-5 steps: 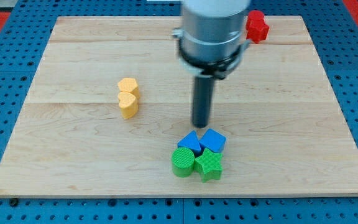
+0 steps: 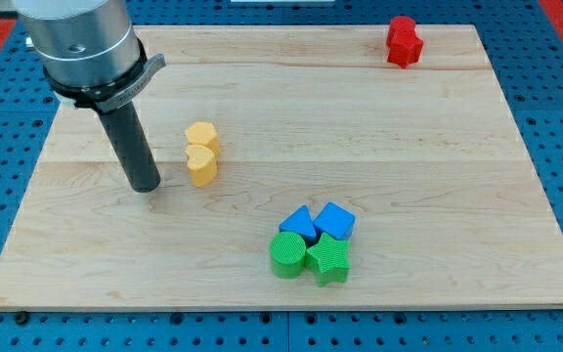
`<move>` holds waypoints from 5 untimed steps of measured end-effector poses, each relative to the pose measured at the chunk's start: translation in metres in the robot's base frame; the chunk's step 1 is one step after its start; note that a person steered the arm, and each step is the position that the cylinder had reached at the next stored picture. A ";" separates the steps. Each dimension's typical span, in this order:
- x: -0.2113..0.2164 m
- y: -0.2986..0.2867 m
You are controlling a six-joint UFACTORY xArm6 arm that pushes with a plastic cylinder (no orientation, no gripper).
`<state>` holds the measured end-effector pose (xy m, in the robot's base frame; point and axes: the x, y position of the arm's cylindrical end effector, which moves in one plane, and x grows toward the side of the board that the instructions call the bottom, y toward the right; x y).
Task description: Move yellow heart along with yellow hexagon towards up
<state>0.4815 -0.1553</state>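
The yellow heart sits on the wooden board left of centre. The yellow hexagon touches it just above. My tip rests on the board to the left of the heart and slightly lower, a short gap away, touching neither yellow block. The dark rod rises from the tip to the grey arm body at the view's top left.
A cluster sits at the lower middle: a blue triangle, a blue cube, a green cylinder and a green star. A red block stands near the top right edge of the board.
My tip has swept from just above the blue and green cluster far to the left, ending left of the yellow heart. No block has moved.
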 end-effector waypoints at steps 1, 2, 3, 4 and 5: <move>0.020 0.000; 0.022 0.027; 0.009 0.049; -0.021 0.052; -0.055 0.052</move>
<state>0.4268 -0.1035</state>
